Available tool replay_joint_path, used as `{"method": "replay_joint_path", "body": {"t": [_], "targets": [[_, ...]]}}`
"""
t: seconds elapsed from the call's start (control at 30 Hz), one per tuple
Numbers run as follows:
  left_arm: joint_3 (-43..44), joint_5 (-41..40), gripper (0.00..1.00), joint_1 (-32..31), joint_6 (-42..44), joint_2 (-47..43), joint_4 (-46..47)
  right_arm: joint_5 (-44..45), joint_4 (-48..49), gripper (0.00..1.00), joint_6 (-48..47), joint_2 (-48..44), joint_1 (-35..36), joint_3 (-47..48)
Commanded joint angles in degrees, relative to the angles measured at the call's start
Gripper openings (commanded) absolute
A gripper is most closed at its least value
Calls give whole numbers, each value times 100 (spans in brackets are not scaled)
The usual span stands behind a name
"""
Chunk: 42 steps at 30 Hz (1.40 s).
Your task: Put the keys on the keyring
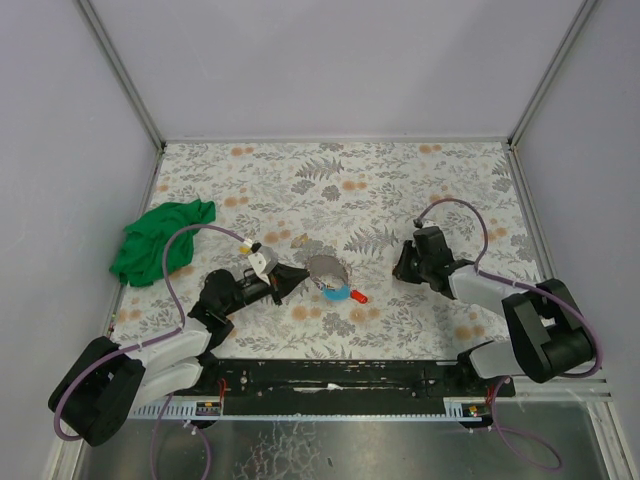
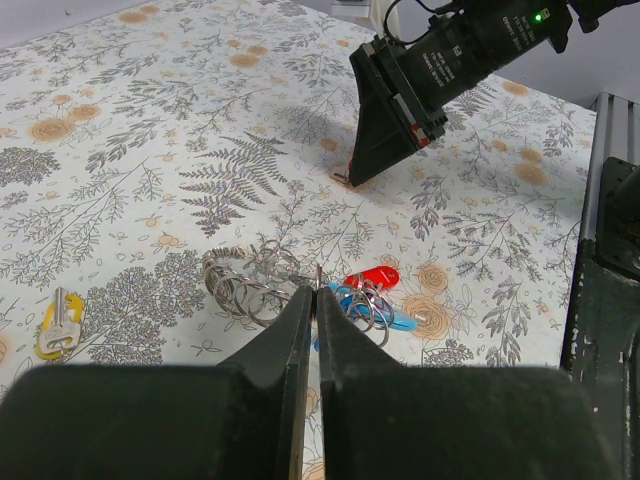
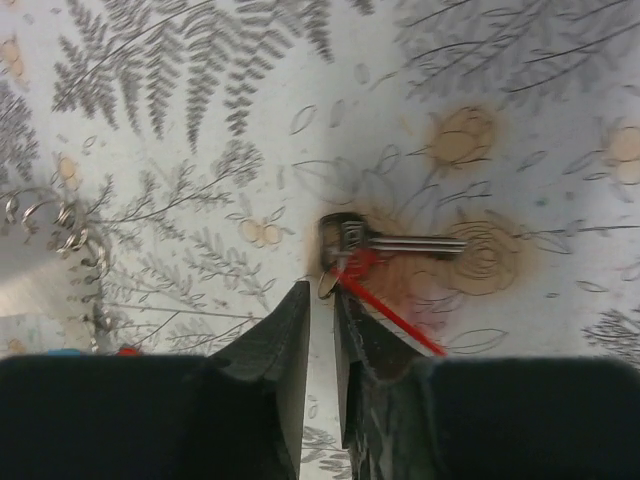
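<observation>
My left gripper (image 2: 318, 292) is shut on a thin wire of the keyring (image 2: 245, 285), a loose coil of metal rings held up above the floral tablecloth. Just past its tips, a red-tagged key (image 2: 372, 277) and a blue-tagged key (image 2: 402, 320) lie tangled in the rings. In the top view the left gripper (image 1: 298, 276) touches the keyring (image 1: 325, 268). My right gripper (image 3: 322, 290) stands slightly open, tips down on the cloth. A silver key (image 3: 405, 243) with a red tag (image 3: 392, 316) lies right at its tips, its small ring at the mouth of the jaws. The right gripper (image 1: 402, 266) is off to the keyring's right.
A yellow-tagged key (image 2: 55, 325) lies apart on the cloth, left of the keyring. A green cloth (image 1: 160, 240) is bunched at the table's left edge. White walls with metal rails (image 1: 335, 140) enclose the floral tablecloth (image 1: 400, 180). The right gripper's black fingers (image 2: 385, 140) reach down in the left wrist view.
</observation>
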Motion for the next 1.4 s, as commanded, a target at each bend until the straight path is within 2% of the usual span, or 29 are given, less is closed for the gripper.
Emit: {"method": "replay_joint_path", "body": {"t": [0.0, 0.17, 0.3, 0.43, 0.63, 0.87, 1.1, 1.37], "targets": [[146, -73, 0, 22, 26, -65, 163, -161, 227, 26, 58, 69, 385, 199], [141, -91, 0, 21, 32, -114, 125, -314, -408, 41, -408, 104, 565, 759], [139, -132, 0, 22, 57, -187, 71, 77, -1097, 49, -850, -185, 562, 1047], [137, -130, 0, 20, 68, -183, 61, 688, -1576, 52, -1172, -290, 556, 1203], [153, -121, 0, 21, 69, -178, 32, 700, -1664, 55, -1254, 30, 336, 1279], [155, -106, 0, 17, 76, -186, 22, 313, -1526, 66, -1274, 301, 306, 1241], [162, -89, 0, 21, 68, -161, 26, -28, -1527, 68, -1253, 671, 320, 1305], [163, -91, 0, 21, 69, -207, 8, -623, -1638, 66, -1177, 801, 618, 1774]]}}
